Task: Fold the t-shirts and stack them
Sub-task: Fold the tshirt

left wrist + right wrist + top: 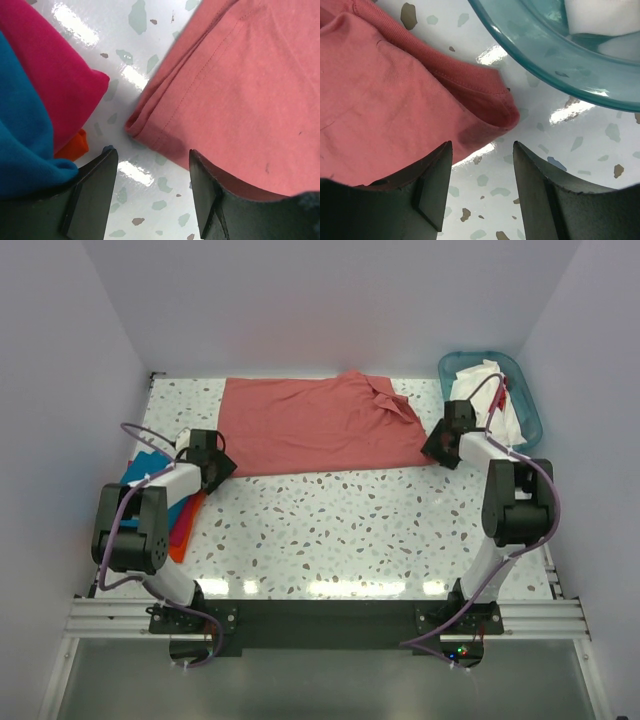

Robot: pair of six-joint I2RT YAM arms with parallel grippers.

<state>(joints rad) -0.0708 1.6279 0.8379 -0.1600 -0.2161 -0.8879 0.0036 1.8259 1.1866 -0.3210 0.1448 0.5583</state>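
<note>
**Both grippers open at the salmon shirt's near corners**

The salmon-red t-shirt (pixel 320 425) lies spread across the far side of the table (pixel 350 530). The left gripper (pixel 152 165) and right gripper (pixel 482 150) gape wide, holding nothing. The left wrist view separates the teal shirt (pixel 25 140), pink shirt (pixel 55 75) and orange shirt (pixel 75 145). The right wrist view shows the basket (pixel 560 65) close by, with a white shirt (pixel 605 15) inside.

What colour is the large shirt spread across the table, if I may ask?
Dusty salmon-red; the t-shirt shows best in the top external view.
</note>
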